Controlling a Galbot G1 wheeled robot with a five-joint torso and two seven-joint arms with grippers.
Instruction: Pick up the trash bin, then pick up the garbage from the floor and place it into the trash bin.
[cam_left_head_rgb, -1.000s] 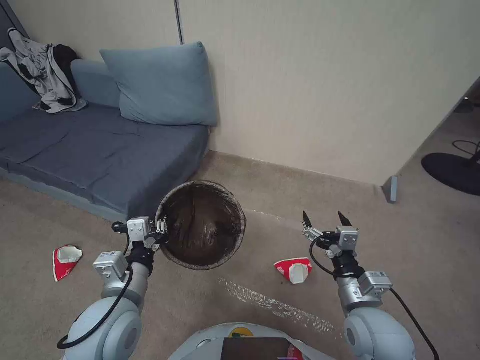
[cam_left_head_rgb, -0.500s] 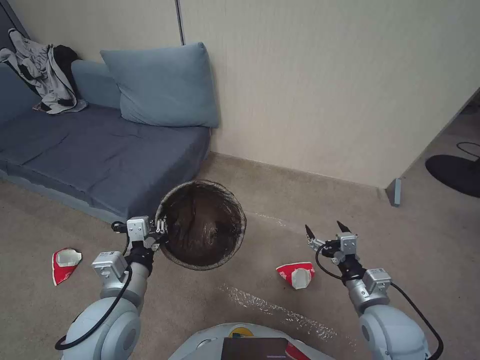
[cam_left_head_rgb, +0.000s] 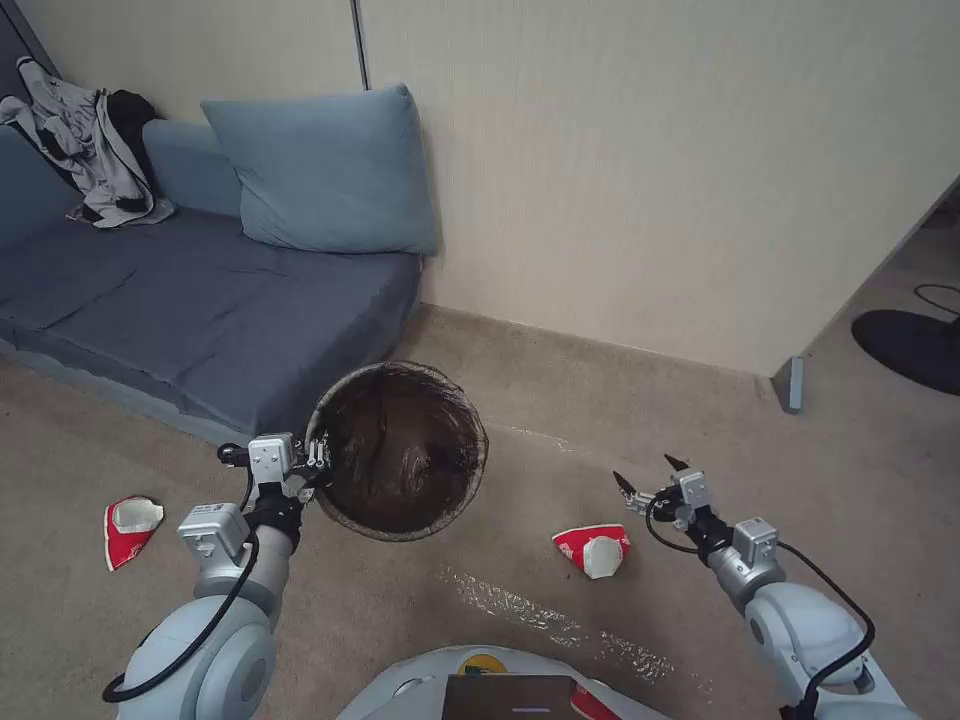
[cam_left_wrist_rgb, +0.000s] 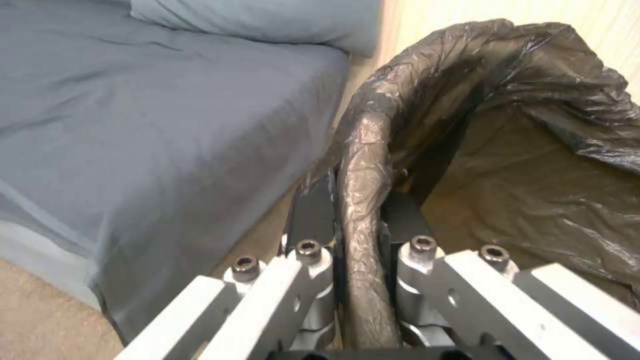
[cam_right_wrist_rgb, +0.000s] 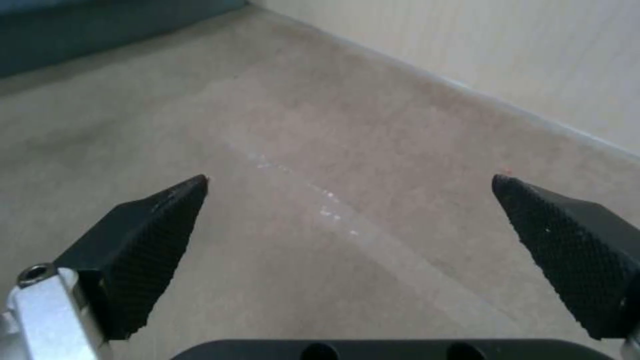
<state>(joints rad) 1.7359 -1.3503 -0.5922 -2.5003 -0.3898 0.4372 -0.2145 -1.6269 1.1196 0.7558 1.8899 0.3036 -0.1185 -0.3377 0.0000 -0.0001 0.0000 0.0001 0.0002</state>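
Trash bin: rim clamped between left gripper jaws, mouth up to receive litter. Crushed red cup on floor just beside right gripper, jaws wide, empty. Second cup outboard of left arm.

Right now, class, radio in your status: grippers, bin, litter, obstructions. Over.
Left gripper shut on trash bin rim. Right gripper open above carpet, beside crushed cup. Path unobstructed.

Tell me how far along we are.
Done: the left gripper holds the bin by its rim. In hand: the right gripper, fingers open, is beside a crushed cup. Left: that cup and another lie on the carpet.
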